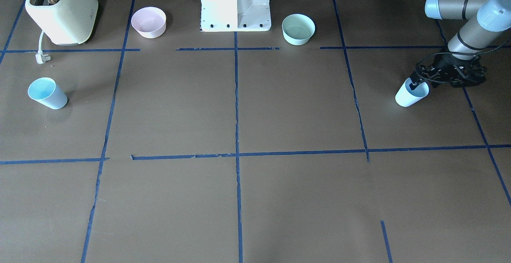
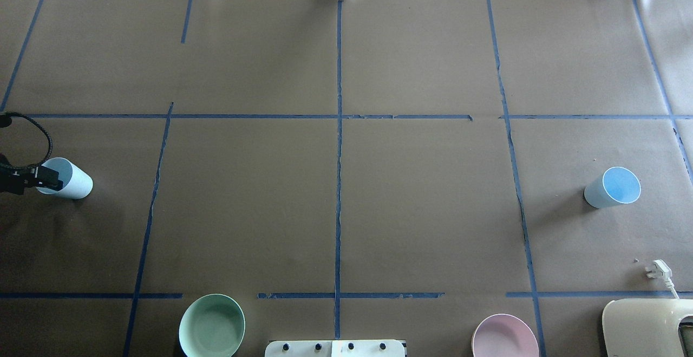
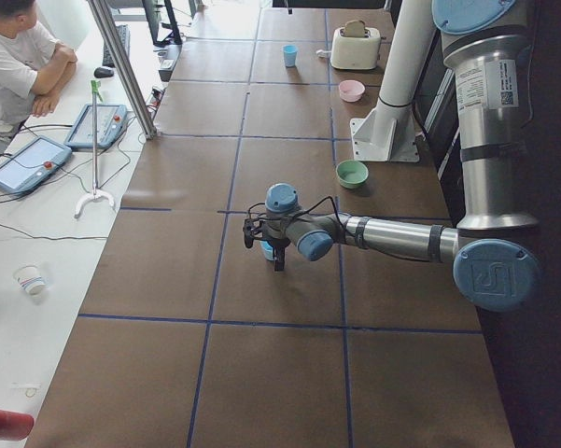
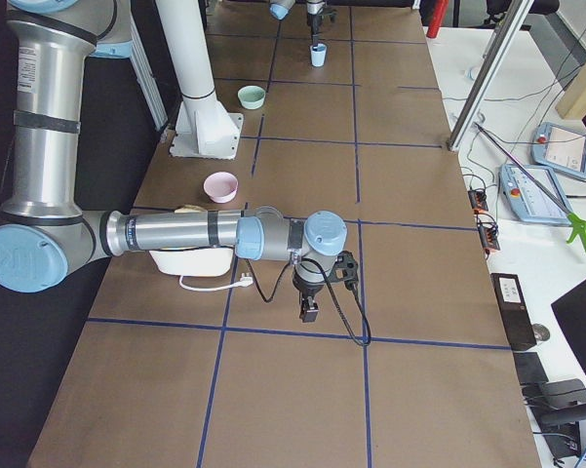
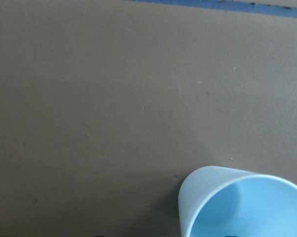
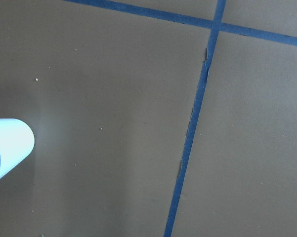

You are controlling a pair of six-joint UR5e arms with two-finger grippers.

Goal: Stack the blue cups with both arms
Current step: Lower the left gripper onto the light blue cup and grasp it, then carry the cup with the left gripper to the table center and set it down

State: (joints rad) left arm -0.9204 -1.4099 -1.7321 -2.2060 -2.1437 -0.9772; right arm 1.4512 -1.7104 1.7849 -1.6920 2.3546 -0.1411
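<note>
Reaching for what?
— My left gripper (image 1: 415, 84) straddles the rim of a pale-blue tapered plastic cup (image 1: 410, 96) for a wall pinch; clamping unclear. The second cup (image 1: 47, 92) stands far across, near my right gripper (image 4: 310, 310), spread unreadable.

Overhead and front cameras look down from opposite sides, sharing the whole table (image 2: 422, 211).

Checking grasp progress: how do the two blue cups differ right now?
The left-side cup has the left gripper at its rim, one finger inside; the right-side cup stands untouched. The right-side cup is at the toaster's end, the left-side cup at the opposite end. Both upright, pale blue.
</note>
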